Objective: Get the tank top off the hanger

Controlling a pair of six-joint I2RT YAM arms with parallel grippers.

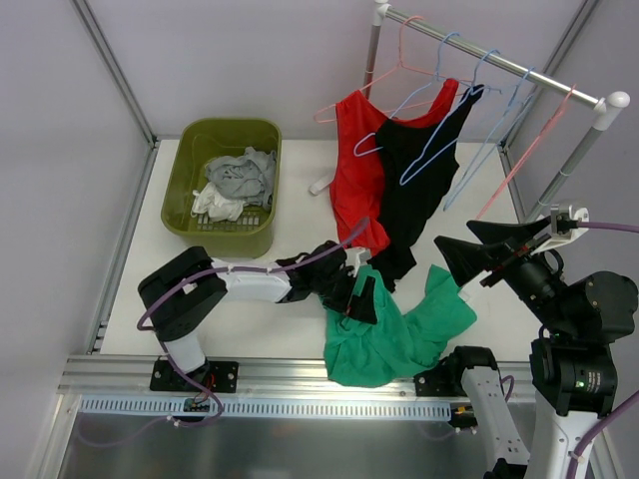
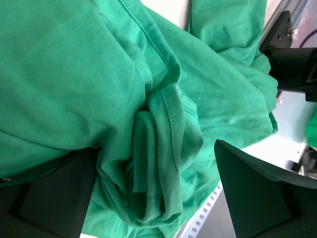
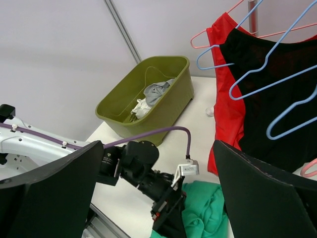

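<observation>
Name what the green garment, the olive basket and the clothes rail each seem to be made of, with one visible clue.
Green garment: soft knit fabric, likely cotton jersey, matte; it bunches in folds and shows stitched hems. Olive basket: moulded plastic, slightly glossy, with solid walls. Clothes rail: probably metal tube, shiny silver with bright highlights.

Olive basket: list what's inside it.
Crumpled grey and white clothes lie piled inside the olive basket. Anything beneath that pile is covered and cannot be seen.

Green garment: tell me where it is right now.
Top external view: the green garment lies crumpled at the table's near edge, right of centre, below the hanging black top, the left gripper at its upper-left part.
</observation>
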